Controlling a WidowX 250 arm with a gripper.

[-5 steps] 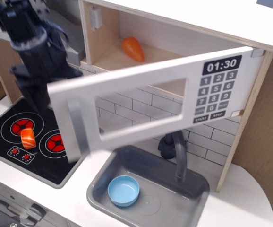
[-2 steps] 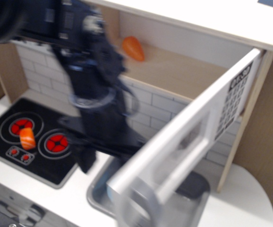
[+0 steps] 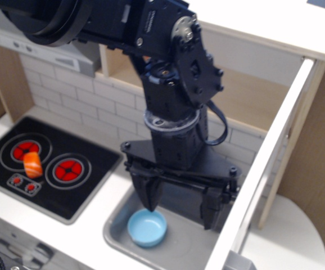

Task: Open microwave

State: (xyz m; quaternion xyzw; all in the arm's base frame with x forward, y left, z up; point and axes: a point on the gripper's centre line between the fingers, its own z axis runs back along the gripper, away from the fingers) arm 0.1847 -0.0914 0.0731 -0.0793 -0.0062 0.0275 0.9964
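Note:
The white toy microwave (image 3: pixel 263 22) sits on the upper shelf with its wooden cavity (image 3: pixel 247 95) exposed. Its door (image 3: pixel 269 163) is swung wide open and shows edge-on, running from the upper right down to the bottom edge. The window, clock and keypad face away from view. My black gripper (image 3: pixel 179 203) hangs over the sink, left of the door's free end. It is open and holds nothing. Its fingers (image 3: pixel 149 197) point down. My arm hides the left part of the cavity.
A grey sink (image 3: pixel 116 225) holds a blue bowl (image 3: pixel 147 228) just below the gripper. A black hob (image 3: pixel 95 163) at the left carries an orange and white toy piece (image 3: pixel 32 163). A grey range hood (image 3: pixel 67 56) is above it. A wooden side panel (image 3: pixel 320 140) stands at the right.
The door has swung from half open to wide open, now edge-on. My arm has moved right, from over the hob to over the sink, and now hides the orange toy in the cavity.

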